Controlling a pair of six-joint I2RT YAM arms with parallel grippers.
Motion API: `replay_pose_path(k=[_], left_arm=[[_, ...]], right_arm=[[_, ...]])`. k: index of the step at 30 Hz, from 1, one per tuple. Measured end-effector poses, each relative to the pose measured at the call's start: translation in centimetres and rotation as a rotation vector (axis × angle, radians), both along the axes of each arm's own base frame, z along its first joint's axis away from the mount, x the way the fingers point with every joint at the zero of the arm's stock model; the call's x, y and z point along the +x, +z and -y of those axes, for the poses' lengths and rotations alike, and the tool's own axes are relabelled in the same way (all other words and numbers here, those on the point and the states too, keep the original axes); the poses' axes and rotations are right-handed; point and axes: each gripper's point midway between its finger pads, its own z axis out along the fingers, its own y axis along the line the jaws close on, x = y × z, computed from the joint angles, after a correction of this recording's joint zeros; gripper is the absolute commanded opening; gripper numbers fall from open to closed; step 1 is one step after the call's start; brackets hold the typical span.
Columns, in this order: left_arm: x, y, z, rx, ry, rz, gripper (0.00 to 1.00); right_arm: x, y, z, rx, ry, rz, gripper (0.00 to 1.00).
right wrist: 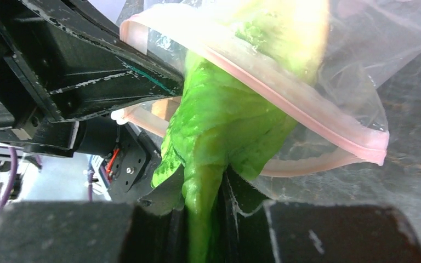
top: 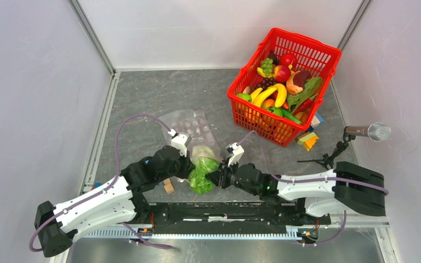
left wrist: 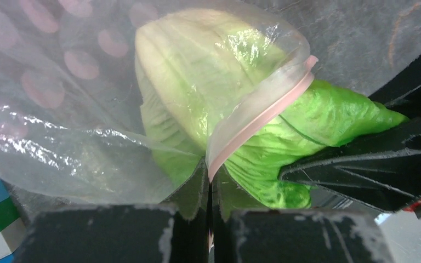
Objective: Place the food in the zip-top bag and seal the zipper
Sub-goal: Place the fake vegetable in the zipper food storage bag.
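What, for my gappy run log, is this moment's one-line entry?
left gripper: shut on zipper | right gripper: shut on lettuce | lettuce: partway in zip-top bag | zipper: unsealed

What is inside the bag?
The pale half of the lettuce is inside the bag; its green half sticks out of the mouth, pinched by the right gripper. Anything beneath the lettuce is covered.

Ahead of the left gripper point(left wrist: 209, 183), the zip-top bag point(left wrist: 49, 148) is clear crinkly shiny plastic; the lettuce point(left wrist: 334, 118) glossy veined plastic
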Motion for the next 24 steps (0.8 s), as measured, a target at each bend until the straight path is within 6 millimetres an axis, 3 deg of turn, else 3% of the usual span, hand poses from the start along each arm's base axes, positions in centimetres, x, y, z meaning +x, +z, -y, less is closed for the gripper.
replay_pose_path(k=[12, 17, 24], left_arm=[[-1.5, 4.8, 3.8, -0.149, -0.165, -0.031, 0.02], [-1.6, 5.4, 4.3, -0.162, -0.183, -0.033, 0.02], [-0.9, 5.4, 3.9, -0.133, -0.162, 0.000, 0.02]], right_arm=[[4.0, 3.6, 4.3, -0.143, -0.172, 0.257, 0.11], [4.1, 4.4, 4.4, -0.198, -0.121, 0.349, 0.07], [3.0, 4.6, 2.7, -0.327, 0.085, 0.440, 0.05]])
